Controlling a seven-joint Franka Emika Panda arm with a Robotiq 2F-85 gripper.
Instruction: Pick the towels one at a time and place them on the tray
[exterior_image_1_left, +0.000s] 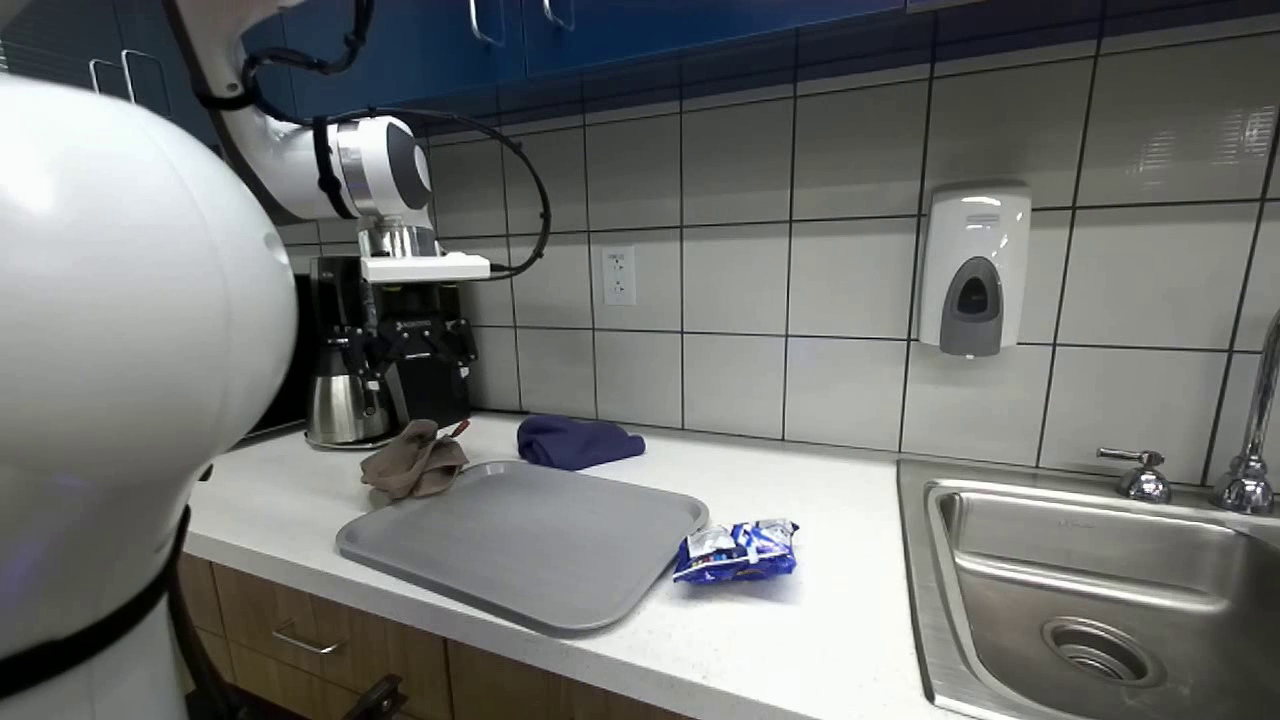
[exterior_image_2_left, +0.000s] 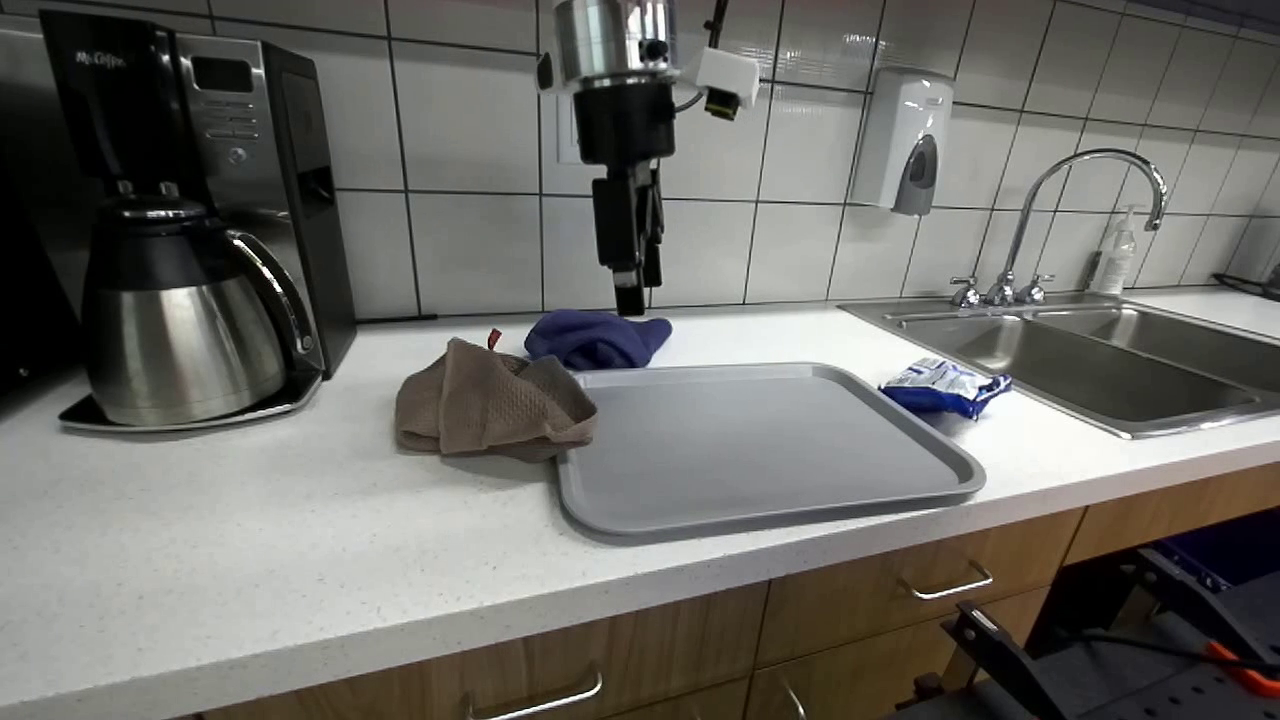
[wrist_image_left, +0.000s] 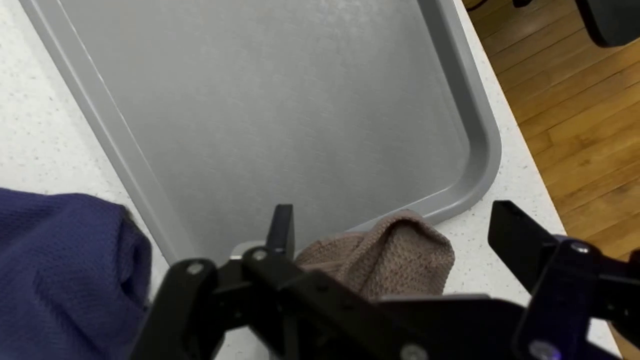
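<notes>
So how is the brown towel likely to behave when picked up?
The brown towel looks floppy: its loose, crumpled folds suggest it would sag from wherever it is gripped. Its coarse weave, clear in the wrist view, would probably give the pincer decent grip. It seems unlikely to roll, lying slumped at the edge of the gray tray.

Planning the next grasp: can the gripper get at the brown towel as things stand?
Likely yes: the gripper hangs open above the brown towel, and nothing shows between them. The tray's rim, partly hidden by the towel, might get brushed.
</notes>
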